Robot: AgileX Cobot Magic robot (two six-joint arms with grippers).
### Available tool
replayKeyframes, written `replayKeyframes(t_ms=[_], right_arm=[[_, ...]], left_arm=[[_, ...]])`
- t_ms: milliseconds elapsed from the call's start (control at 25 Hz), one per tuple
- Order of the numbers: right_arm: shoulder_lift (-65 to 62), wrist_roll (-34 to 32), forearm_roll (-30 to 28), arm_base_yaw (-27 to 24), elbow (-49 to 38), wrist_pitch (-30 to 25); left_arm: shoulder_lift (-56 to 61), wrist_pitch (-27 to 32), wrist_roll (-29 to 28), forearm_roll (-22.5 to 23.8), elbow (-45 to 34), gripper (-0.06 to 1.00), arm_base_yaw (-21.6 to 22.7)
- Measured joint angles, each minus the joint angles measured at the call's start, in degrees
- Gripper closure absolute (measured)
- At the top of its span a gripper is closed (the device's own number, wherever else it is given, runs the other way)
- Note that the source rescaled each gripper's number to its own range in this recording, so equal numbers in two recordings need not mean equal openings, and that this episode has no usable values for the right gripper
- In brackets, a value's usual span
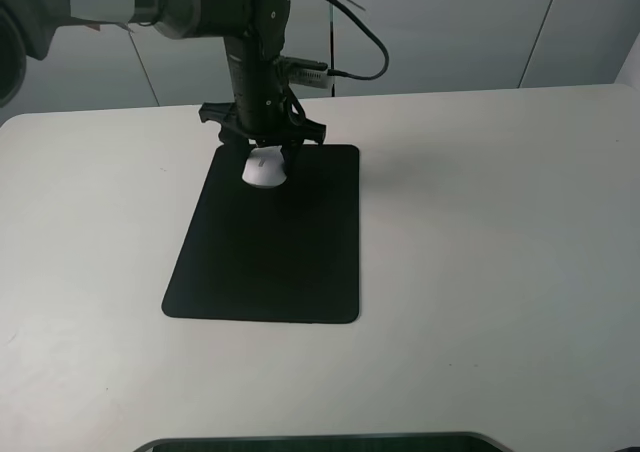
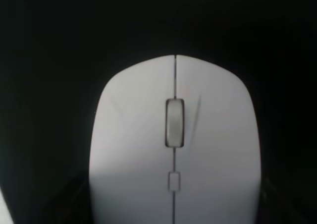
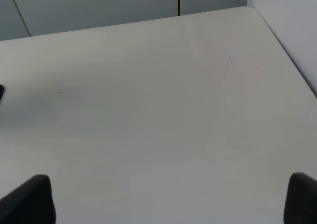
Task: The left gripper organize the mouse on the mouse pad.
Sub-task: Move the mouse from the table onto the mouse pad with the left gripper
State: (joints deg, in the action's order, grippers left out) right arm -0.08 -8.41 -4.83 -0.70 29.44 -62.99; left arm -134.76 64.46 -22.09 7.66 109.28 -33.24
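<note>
Here the left hand [image 1: 268, 160] pinches the mouse [image 1: 264, 173] at the far end of the mouse pad [image 1: 270, 262].

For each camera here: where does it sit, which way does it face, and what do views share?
Exterior high: mounted high, looking down on the table, the mouse pad and the left gripper shut on the mouse.
Left wrist: on the left arm, close on the mouse against black; no finger clearly shows.
Right wrist: on the right arm, over the table; the right gripper shows, fingertips wide apart.
Shared: exterior and left wrist both show the mouse.
</note>
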Motion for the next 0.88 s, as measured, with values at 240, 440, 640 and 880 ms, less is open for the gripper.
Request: replayKeyframes(t_ms=[240, 440, 640, 880], right_arm=[[0.0, 0.0, 0.0, 0.0, 0.0, 0.0], [0.0, 0.0, 0.0, 0.0, 0.0, 0.0], [0.0, 0.0, 0.0, 0.0, 0.0, 0.0], [0.0, 0.0, 0.0, 0.0, 0.0, 0.0]], left_arm=[[0.0, 0.0, -0.14, 0.29, 0.0, 0.94, -1.47], [2.66, -1.46, -0.32, 0.73, -3.67, 0.94, -1.63], [6.26, -6.24, -1.25, 0.94, -9.28, 0.94, -1.85], [7.63, -10.71, -1.33, 1.56, -14.43, 0.94, -3.48]])
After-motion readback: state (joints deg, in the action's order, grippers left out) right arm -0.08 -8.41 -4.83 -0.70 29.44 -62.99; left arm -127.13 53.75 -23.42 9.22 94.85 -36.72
